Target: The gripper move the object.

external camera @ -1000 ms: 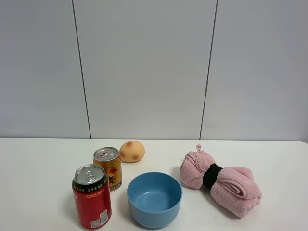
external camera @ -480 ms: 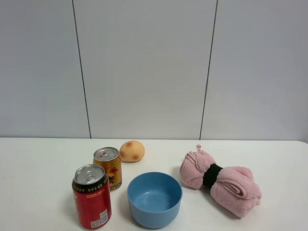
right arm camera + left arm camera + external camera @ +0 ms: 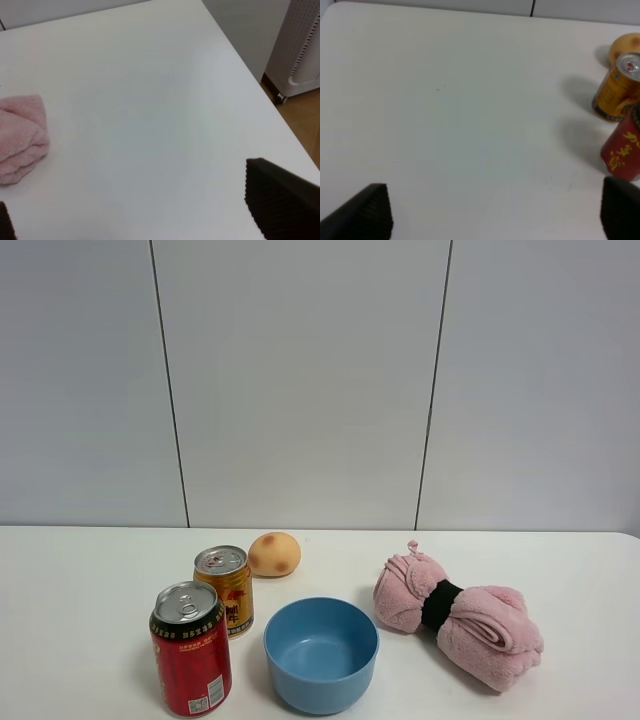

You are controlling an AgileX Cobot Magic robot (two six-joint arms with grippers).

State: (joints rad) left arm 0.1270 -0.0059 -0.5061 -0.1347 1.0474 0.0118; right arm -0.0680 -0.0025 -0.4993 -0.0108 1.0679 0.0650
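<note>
the jaws of both the left gripper [image 3: 492, 215] and the right gripper [image 3: 135, 210] stand apart over bare desk [image 3: 80, 580], holding nothing, and the red can [image 3: 190, 648] stays upright beside the gold can [image 3: 225, 589], nothing moved since before.

The red can [image 3: 190, 650], at the lower left of the exterior high view, carries yellow Chinese characters too small to read and a white label patch near its base. The gold can [image 3: 226, 589] behind it shows red print, also unreadable.
</note>
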